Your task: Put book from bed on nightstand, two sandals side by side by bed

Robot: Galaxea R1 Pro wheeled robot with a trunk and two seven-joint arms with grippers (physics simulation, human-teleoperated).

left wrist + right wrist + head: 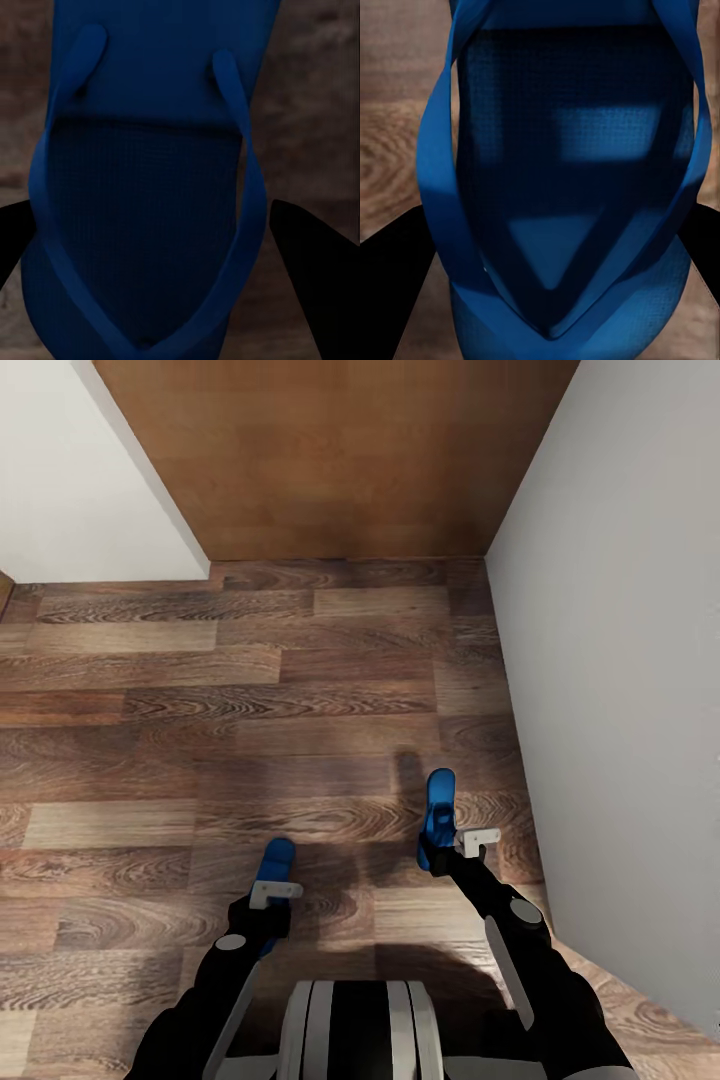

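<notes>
Each of my grippers is shut on a blue sandal, held above the brown wood-plank floor (200, 740). The left gripper (272, 880) holds the left sandal (276, 857), whose straps and dark sole show up close (150, 187) between the black fingers (319, 285). The right gripper (440, 848) grips the right sandal (440, 805), which points forward; its V-shaped strap (562, 225) sits between the black fingers (394, 292). The book, the bed and the nightstand are out of view.
A white wall (620, 660) runs close along my right side. Ahead stands a tall brown wooden panel (340, 460), with another white wall (80, 480) at its left. Open plank floor stretches to the left and in front.
</notes>
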